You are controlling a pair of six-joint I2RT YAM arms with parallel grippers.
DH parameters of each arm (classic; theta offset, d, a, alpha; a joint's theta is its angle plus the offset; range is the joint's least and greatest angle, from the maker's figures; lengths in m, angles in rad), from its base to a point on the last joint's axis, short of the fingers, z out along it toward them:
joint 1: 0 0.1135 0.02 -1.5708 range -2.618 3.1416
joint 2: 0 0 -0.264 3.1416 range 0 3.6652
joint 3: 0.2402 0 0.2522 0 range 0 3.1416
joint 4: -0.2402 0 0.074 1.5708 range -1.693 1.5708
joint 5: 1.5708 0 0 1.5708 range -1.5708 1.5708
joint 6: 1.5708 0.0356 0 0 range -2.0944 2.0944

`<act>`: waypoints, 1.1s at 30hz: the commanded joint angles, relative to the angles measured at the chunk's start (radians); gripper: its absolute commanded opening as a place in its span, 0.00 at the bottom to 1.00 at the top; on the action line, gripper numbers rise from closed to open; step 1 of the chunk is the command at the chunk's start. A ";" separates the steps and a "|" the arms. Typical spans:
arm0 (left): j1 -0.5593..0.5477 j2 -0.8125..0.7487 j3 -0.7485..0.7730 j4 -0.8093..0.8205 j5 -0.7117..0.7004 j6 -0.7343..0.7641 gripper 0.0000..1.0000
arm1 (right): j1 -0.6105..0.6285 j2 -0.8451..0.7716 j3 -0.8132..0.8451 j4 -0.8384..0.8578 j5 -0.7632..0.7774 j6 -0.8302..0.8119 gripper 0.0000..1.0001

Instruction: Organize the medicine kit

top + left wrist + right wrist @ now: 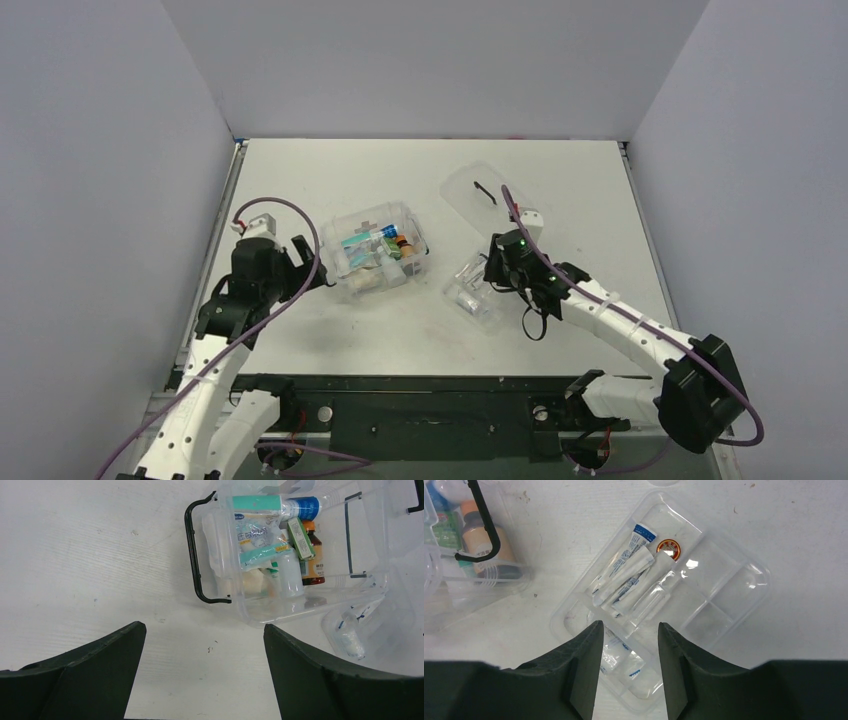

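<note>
Seen from above, the medicine kit [378, 250] sits left of centre on the table [330, 170], uncovered and packed with bottles and packets. A shallow tray [470, 292] lies just to its right, and the lid [478, 188] lies behind the tray. The left gripper [300, 262] is just left of the kit. The right gripper [497, 270] hangs over the tray's right end.

In the left wrist view, the left fingers [100, 675] are spread wide with only bare table between them. The kit lies ahead, untouched, with its black clip [195, 555] facing the gripper.

In the right wrist view, the jaws stand partly apart above the near part of the tray, and nothing is visibly pinched. I cannot tell whether the tips touch the plastic. Tubes [629, 575] and a round tin [668, 550] lie in the left compartments. The right compartments look bare.

The step in hand appears to be taking hold of the tray so it can go into the kit. To do this well:
- Close on a wall or divider, not on a tube.
- Lift the tray level so the loose tubes do not slide.
- Turn its long side to match the kit before lowering it.
- The left gripper could steady the kit at the clip side.
</note>
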 commanded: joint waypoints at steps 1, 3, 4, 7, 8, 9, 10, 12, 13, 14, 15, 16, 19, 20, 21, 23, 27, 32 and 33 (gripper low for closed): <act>0.008 0.060 -0.013 0.121 0.011 -0.064 0.86 | 0.008 -0.104 -0.057 0.027 0.011 0.027 0.40; 0.008 0.094 -0.019 0.151 0.003 -0.084 0.85 | 0.016 -0.132 -0.075 0.025 0.022 0.026 0.40; 0.008 0.114 -0.021 0.159 -0.002 -0.092 0.83 | 0.020 -0.137 -0.078 0.012 0.039 0.025 0.40; 0.008 0.174 -0.022 0.181 -0.022 -0.128 0.80 | 0.025 -0.156 -0.081 -0.021 0.073 0.015 0.40; 0.007 0.188 -0.019 0.190 -0.032 -0.138 0.79 | 0.026 -0.163 -0.081 -0.030 0.083 0.014 0.39; 0.008 0.213 -0.018 0.197 -0.034 -0.142 0.78 | 0.027 -0.169 -0.085 -0.032 0.087 0.012 0.39; 0.009 0.225 -0.014 0.209 -0.034 -0.149 0.76 | 0.030 -0.178 -0.087 -0.032 0.085 0.013 0.39; 0.009 0.261 -0.004 0.224 -0.034 -0.157 0.73 | 0.038 -0.189 -0.093 -0.024 0.074 0.017 0.39; 0.008 0.285 0.000 0.227 -0.034 -0.159 0.71 | 0.040 -0.190 -0.095 -0.023 0.073 0.018 0.39; 0.008 0.298 0.009 0.232 -0.035 -0.162 0.70 | 0.045 -0.195 -0.098 -0.023 0.073 0.020 0.39; 0.008 0.319 0.015 0.234 -0.038 -0.161 0.68 | 0.047 -0.196 -0.101 -0.021 0.072 0.022 0.39; 0.007 0.328 0.025 0.236 -0.040 -0.161 0.67 | 0.050 -0.198 -0.107 -0.019 0.070 0.025 0.39; 0.009 0.369 0.047 0.241 -0.053 -0.151 0.64 | 0.059 -0.202 -0.120 -0.001 0.059 0.027 0.39; 0.009 0.377 0.060 0.242 -0.055 -0.143 0.63 | 0.061 -0.202 -0.126 0.003 0.056 0.028 0.38; 0.010 0.390 0.067 0.241 -0.058 -0.140 0.63 | 0.065 -0.203 -0.129 0.007 0.053 0.029 0.38; 0.009 0.413 0.093 0.239 -0.058 -0.134 0.62 | 0.069 -0.201 -0.137 0.014 0.050 0.031 0.38; 0.008 0.439 0.110 0.249 -0.045 -0.131 0.60 | 0.074 -0.199 -0.146 0.025 0.044 0.030 0.38; 0.007 0.502 0.136 0.255 -0.021 -0.106 0.51 | 0.076 -0.181 -0.140 0.023 0.043 0.022 0.36; 0.007 0.513 0.147 0.254 -0.013 -0.099 0.49 | 0.076 -0.176 -0.135 0.022 0.044 0.020 0.36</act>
